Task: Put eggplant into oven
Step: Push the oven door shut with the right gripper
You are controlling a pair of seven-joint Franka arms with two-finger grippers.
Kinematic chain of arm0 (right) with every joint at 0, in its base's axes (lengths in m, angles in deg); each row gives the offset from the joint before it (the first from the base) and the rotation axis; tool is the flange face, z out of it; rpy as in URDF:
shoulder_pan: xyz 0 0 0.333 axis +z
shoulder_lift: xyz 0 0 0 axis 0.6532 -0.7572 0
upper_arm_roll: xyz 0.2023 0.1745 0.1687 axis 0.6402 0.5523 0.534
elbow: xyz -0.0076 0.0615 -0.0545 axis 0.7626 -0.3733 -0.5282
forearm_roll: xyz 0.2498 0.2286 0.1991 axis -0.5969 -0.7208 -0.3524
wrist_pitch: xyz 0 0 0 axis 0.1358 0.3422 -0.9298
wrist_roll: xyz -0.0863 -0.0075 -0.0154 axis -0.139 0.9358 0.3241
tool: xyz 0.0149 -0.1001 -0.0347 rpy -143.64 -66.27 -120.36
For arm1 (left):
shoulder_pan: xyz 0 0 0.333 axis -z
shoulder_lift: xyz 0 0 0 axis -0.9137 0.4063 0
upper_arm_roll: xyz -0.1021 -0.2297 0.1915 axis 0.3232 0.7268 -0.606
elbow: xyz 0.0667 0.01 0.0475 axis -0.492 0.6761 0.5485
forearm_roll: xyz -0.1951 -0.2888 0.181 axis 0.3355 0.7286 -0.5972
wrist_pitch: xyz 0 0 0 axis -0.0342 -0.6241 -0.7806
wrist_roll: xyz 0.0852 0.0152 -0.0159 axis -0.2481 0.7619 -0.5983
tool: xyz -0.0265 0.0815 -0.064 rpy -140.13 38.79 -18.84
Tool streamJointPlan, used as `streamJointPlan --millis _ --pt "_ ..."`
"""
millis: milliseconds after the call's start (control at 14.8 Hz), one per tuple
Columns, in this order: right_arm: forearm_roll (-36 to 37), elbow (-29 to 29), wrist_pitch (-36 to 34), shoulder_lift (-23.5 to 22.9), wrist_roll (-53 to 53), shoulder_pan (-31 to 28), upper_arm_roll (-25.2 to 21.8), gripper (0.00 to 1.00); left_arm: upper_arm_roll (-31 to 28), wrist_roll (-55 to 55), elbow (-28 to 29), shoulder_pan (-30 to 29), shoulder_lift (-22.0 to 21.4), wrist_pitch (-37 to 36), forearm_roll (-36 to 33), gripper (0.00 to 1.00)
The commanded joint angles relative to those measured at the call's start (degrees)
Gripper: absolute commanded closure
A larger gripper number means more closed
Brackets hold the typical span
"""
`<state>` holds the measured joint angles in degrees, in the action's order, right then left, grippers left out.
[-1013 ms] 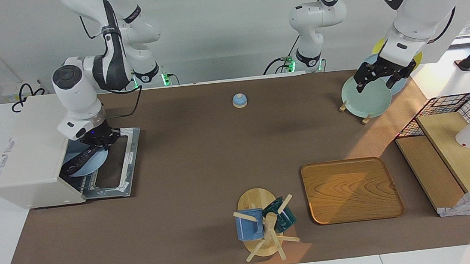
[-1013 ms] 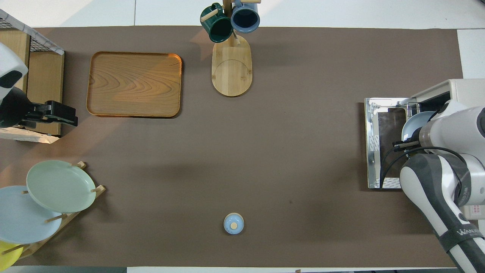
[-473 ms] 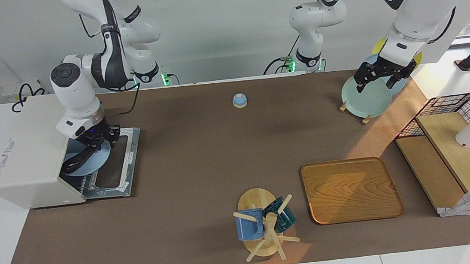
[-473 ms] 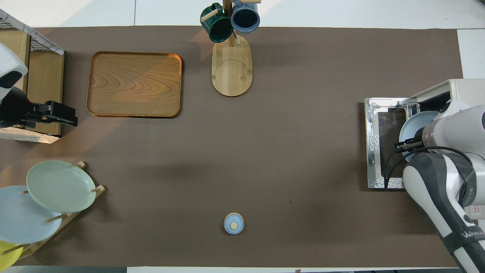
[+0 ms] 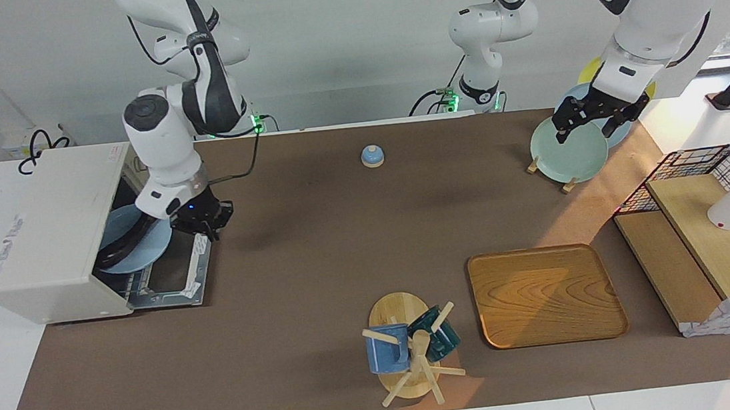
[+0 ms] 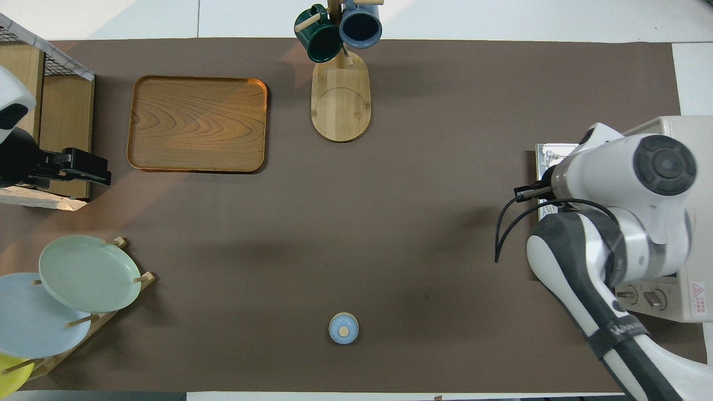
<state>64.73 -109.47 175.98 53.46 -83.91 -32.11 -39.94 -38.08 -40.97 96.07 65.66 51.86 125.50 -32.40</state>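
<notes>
I log: eggplant (image 5: 122, 247) on blue plate (image 5: 134, 237) inside oven (image 5: 46, 235), door (image 5: 170, 270) down. Right gripper (image 5: 206, 221) over door edge; left gripper (image 5: 588, 118) high between green plate (image 5: 569, 152) and wooden shelf; finger states unreadable.

The oven (image 5: 46, 232) bears grey lettering on its white top, not legible. On its knob panel sits a small red triangular warning sticker (image 6: 697, 290), its print too small to read. The right arm's dark link carries white lettering (image 6: 624, 329), not readable with certainty.
</notes>
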Motion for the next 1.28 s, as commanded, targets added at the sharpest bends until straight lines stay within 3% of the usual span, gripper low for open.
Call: streamJointPlan --millis 0,135,338,878,1013,1215 --pt "-1.2 0.1 2.3 -4.7 -0.3 -0.8 -0.1 1.00 0.6 0.5 -0.4 -0.7 -0.3 -0.6 -1.3 0.00" --pt "-0.3 -0.5 1.8 -5.1 -0.1 -0.8 -0.4 1.00 0.6 0.5 -0.4 -0.7 -0.3 -0.6 -1.3 0.00" --pt "7.3 -2.6 1.6 -4.4 -0.1 -2.2 -0.4 1.00 0.6 0.5 -0.4 -0.8 -0.3 -0.6 -1.3 0.00" --pt "11.8 -3.7 0.8 -3.7 1.8 -3.4 -0.4 1.00 0.6 0.5 -0.4 -0.7 -0.3 -0.6 -1.3 0.00" --pt "16.3 0.1 -4.4 -3.9 6.3 -3.7 -0.3 1.00 0.6 0.5 -0.4 -0.7 -0.3 -0.6 -1.3 0.00" --pt "16.3 10.0 -17.7 -3.8 11.8 -3.8 -0.5 1.00 0.6 0.5 -0.4 -0.8 -0.3 -0.6 -1.3 0.00"
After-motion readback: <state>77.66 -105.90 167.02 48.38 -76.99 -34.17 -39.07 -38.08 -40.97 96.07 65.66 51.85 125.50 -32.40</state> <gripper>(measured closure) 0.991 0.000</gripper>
